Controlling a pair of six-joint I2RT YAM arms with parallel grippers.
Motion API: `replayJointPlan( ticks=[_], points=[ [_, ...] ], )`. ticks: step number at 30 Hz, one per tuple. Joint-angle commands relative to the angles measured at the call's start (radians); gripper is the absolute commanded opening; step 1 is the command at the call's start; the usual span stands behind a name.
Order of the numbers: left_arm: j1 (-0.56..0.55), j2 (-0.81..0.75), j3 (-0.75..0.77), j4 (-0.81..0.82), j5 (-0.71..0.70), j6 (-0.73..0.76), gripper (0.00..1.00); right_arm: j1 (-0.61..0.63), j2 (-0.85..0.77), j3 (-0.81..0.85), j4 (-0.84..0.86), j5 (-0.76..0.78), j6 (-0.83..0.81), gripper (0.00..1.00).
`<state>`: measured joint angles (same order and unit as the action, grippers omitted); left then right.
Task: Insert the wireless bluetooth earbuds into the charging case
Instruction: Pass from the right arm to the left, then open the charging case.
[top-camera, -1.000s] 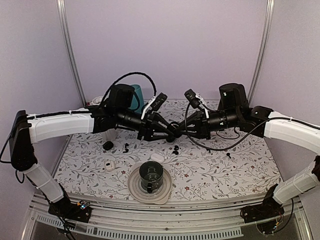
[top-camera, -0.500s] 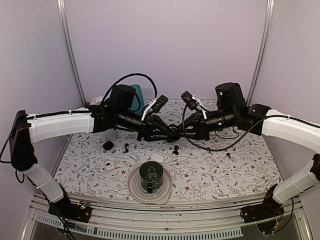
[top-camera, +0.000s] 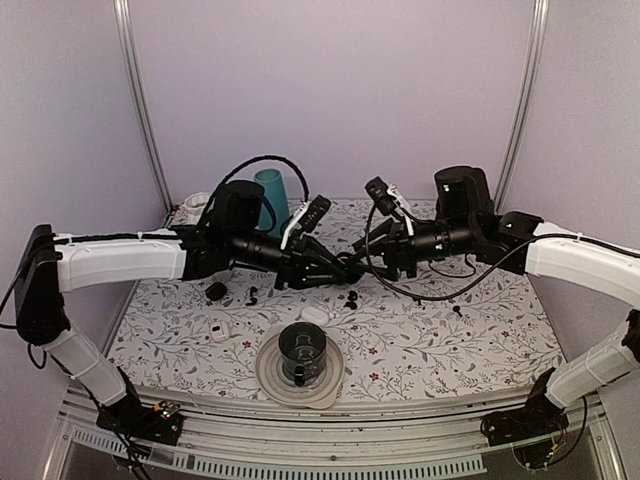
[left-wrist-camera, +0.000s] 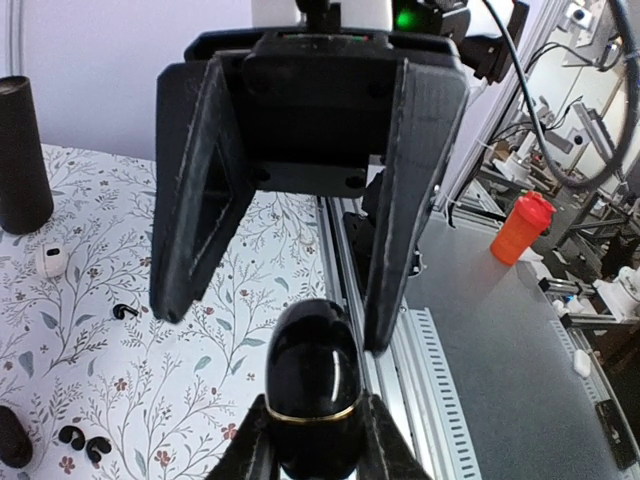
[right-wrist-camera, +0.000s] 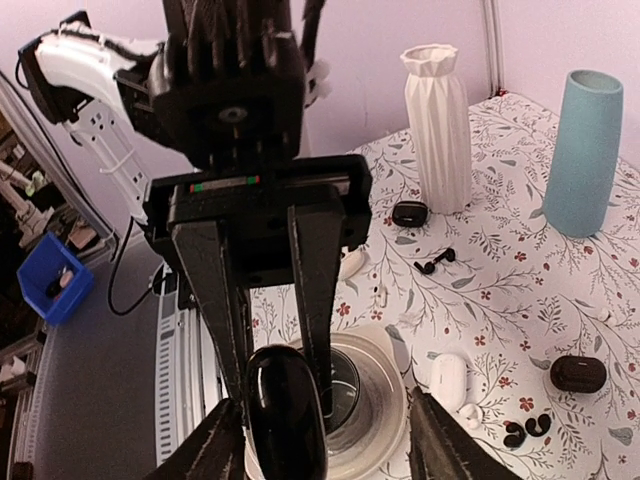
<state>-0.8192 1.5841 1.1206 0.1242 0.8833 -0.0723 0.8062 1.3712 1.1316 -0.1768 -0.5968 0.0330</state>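
Observation:
The charging case, a glossy black pebble with a thin gold band, hangs in the air above the table's middle. My left gripper is shut on its lower half. My right gripper faces it from the other side with its jaws spread wide, both clear of the case. Its fingers show in the left wrist view either side of the case. Tiny black earbuds lie on the flowered cloth below, with another one further left. The lid is closed, so the case's inside is hidden.
A dark cup on a round plate sits at the front. A white case, a black case and a small white case lie nearby. A teal vase and a white vase stand at the back.
The right gripper has opened and let go of the case. The left gripper has shut on it, and the left arm has sunk slightly.

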Motion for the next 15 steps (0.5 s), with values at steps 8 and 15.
replayJointPlan(
  ticks=[8, 15],
  points=[
    [0.016, -0.124, -0.19, 0.485, -0.132, -0.235, 0.0, -0.005, -0.12, -0.15, 0.33, 0.059, 0.148, 0.7],
    [0.018, -0.148, -0.243, 0.651, -0.195, -0.325, 0.0, -0.005, -0.1, -0.174, 0.512, 0.016, 0.23, 0.73]
  ],
)
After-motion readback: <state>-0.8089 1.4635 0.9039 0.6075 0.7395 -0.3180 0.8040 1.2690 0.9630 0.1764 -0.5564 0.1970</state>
